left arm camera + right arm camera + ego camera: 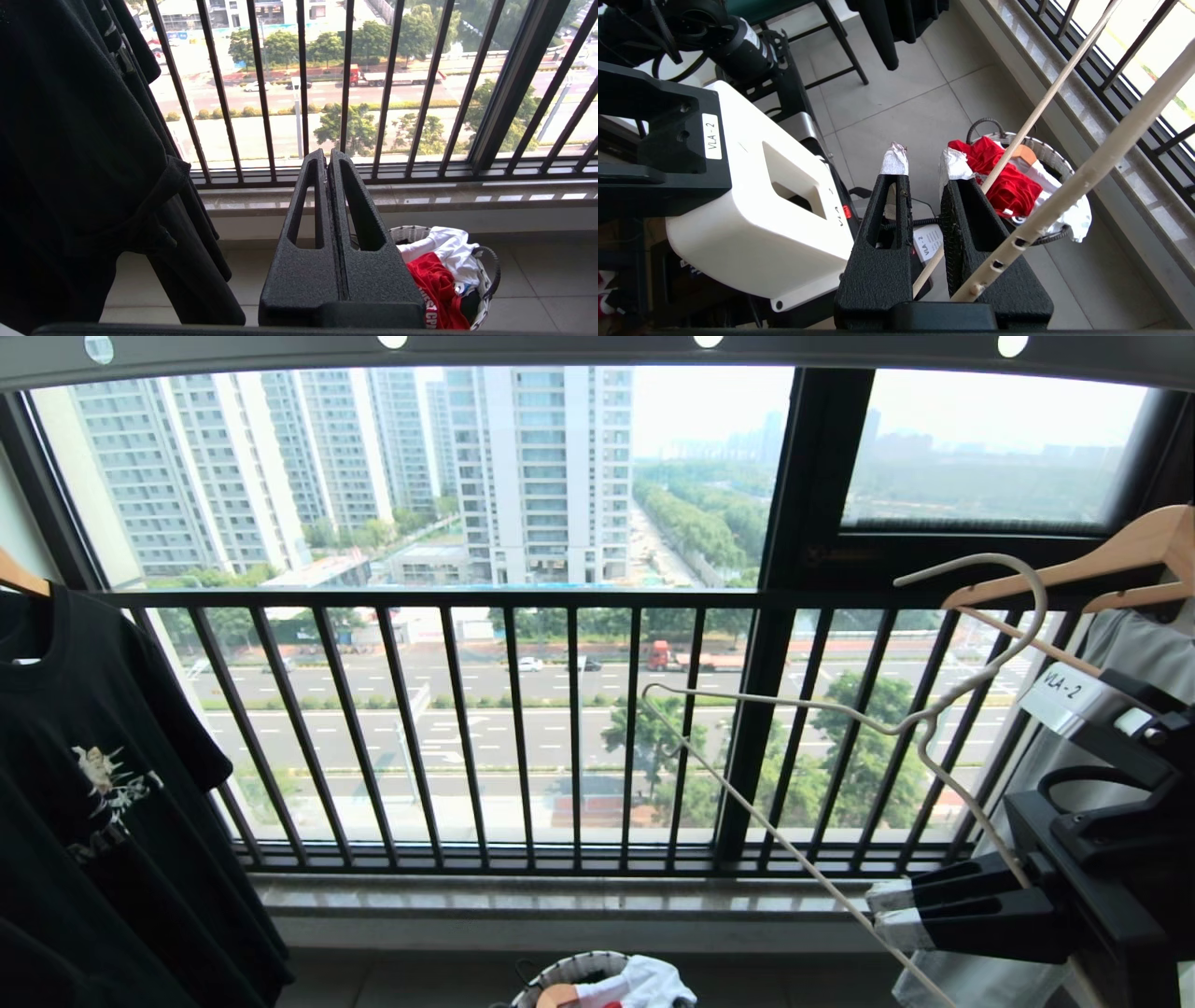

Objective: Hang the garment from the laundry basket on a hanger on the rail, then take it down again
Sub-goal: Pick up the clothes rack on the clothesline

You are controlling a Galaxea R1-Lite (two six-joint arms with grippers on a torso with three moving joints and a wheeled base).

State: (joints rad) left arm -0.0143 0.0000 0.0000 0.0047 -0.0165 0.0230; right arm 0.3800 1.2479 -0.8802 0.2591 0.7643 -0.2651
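The red garment [432, 280] lies crumpled in the laundry basket [411, 232] on the floor under the window; it also shows in the right wrist view [1004, 182]. The basket [569, 971] is cut off by the head view's lower edge. At the lower right my right gripper [875, 915], with taped tips, is shut on the off-white wire hanger [920, 719], whose shoulder runs between the fingers near their base [924, 275]. The hanger hangs in the air, hook upward, below the grey pierced rail [597, 350]. My left gripper [327, 156] is shut and empty, left of the basket.
A black T-shirt [93, 784] hangs at the left. A wooden hanger [1102, 555] with a pale garment hangs at the right, close to my right arm. The black window railing [513, 728] and stone sill [560, 896] stand behind the basket. A white T-shirt [448, 242] lies beside the red one.
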